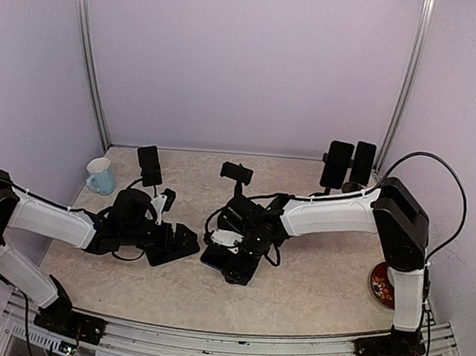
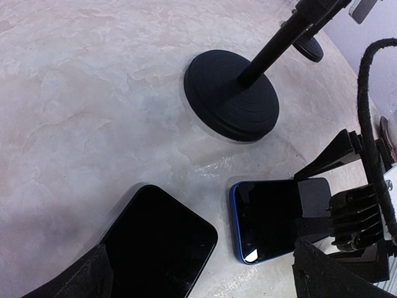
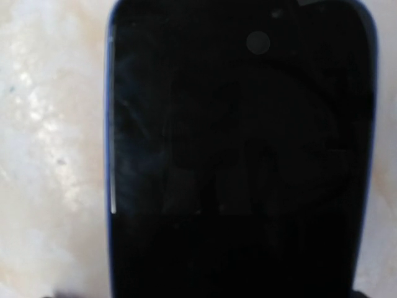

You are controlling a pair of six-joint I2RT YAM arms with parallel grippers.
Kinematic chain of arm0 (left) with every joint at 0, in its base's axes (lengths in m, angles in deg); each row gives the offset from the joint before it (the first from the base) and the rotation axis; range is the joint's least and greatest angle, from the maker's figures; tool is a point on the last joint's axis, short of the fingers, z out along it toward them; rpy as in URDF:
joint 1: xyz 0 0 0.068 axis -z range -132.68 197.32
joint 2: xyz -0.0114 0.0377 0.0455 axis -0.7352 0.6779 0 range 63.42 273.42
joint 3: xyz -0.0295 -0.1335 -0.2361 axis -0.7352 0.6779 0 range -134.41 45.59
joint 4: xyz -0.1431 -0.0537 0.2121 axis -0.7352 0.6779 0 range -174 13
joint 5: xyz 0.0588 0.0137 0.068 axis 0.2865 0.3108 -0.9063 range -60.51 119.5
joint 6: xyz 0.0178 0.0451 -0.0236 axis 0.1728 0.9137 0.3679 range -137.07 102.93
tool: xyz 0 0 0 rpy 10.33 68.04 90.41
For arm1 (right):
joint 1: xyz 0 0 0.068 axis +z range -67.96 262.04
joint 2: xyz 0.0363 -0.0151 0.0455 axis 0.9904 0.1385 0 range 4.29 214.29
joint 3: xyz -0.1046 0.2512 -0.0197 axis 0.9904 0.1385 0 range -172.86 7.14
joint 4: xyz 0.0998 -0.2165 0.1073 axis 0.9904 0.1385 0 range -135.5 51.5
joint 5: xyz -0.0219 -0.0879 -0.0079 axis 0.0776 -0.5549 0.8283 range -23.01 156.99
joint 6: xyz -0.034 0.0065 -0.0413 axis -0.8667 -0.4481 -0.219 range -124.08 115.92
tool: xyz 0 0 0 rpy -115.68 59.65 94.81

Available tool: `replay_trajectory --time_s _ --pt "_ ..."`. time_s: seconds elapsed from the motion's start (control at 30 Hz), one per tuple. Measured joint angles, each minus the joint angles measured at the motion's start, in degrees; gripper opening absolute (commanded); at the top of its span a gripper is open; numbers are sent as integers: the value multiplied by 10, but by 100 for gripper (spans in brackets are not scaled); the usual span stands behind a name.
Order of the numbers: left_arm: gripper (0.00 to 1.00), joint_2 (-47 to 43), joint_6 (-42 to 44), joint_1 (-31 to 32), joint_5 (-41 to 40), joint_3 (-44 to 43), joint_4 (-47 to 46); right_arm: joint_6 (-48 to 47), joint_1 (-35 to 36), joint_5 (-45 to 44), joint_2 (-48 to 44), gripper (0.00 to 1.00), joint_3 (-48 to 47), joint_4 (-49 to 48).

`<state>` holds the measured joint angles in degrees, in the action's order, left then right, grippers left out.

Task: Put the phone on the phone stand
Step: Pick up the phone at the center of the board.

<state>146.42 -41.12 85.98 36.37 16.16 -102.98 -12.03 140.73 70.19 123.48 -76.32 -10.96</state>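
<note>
The blue-edged phone (image 3: 242, 155) lies flat on the marbled counter (image 2: 93, 93), its dark screen up, near the round black base of the phone stand (image 2: 232, 93). The right gripper (image 1: 236, 259) hangs over it, jaws spread wide and empty. The left gripper (image 1: 179, 243), equally wide and empty, hovers above a black phone (image 2: 161, 248).

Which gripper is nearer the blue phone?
Right. The right gripper sits right over the blue phone; the left gripper is off to its left, by a black phone.
</note>
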Motion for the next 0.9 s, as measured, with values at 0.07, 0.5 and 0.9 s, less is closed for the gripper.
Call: replay_trajectory --time_s 0.07,0.5,0.9 --pt "99 0 0 0 0 2 -2 -2 1 -2 6 93 -12 13" --pt "99 1 -1 0 0 6 -9 -8 7 -7 21 74 -40 41" --pt "99 1 -2 0 0 9 -9 -8 8 -39 -53 74 80 -69"
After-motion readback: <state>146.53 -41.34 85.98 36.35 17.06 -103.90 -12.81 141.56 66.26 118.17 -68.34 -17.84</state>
